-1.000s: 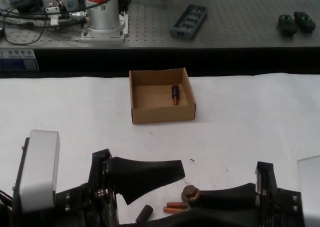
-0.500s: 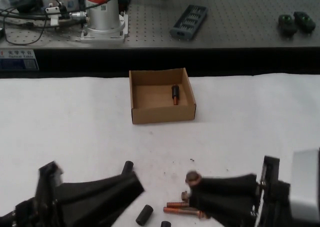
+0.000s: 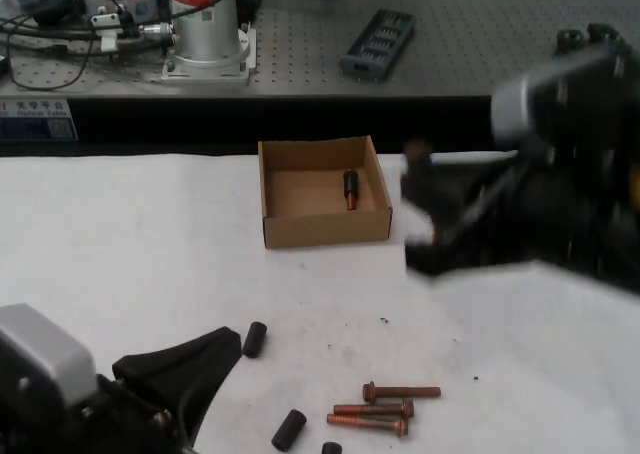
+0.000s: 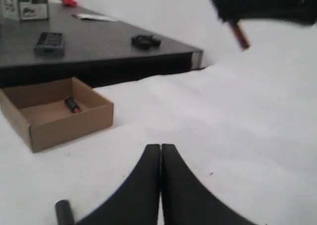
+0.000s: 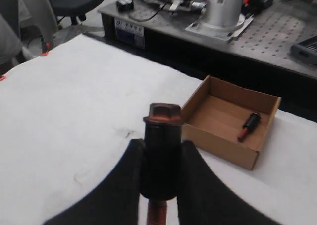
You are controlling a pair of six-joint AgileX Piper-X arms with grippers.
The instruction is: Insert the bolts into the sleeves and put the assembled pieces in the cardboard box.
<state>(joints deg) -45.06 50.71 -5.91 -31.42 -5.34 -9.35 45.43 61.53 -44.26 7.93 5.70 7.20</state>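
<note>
My right gripper (image 5: pixel 161 161) is shut on an assembled piece (image 5: pixel 161 150), a copper bolt in a black sleeve, held above the cloth. In the high view that gripper (image 3: pixel 420 206) hangs just right of the cardboard box (image 3: pixel 325 227). One assembled piece (image 3: pixel 350 189) lies inside the box. My left gripper (image 3: pixel 235 342) sits low at the near left, shut on nothing. A loose sleeve (image 3: pixel 255 338) lies right beside its tip. Three bolts (image 3: pixel 385 408) and two more sleeves (image 3: pixel 289 429) lie near the front edge. The left wrist view has the shut fingers (image 4: pixel 148 175), the box (image 4: pixel 69 126) and the sleeve (image 4: pixel 63 212).
A dark perforated bench behind the white cloth carries a metal column (image 3: pixel 205 19), cables, a blue rack (image 3: pixel 378 42) and two dark green-topped parts (image 3: pixel 592 42). Bare cloth lies left of the box and between the box and the loose bolts.
The right arm has lifted from the near edge up to the right of the box, carrying the bolt and sleeve. The left arm has drawn back to the left.
</note>
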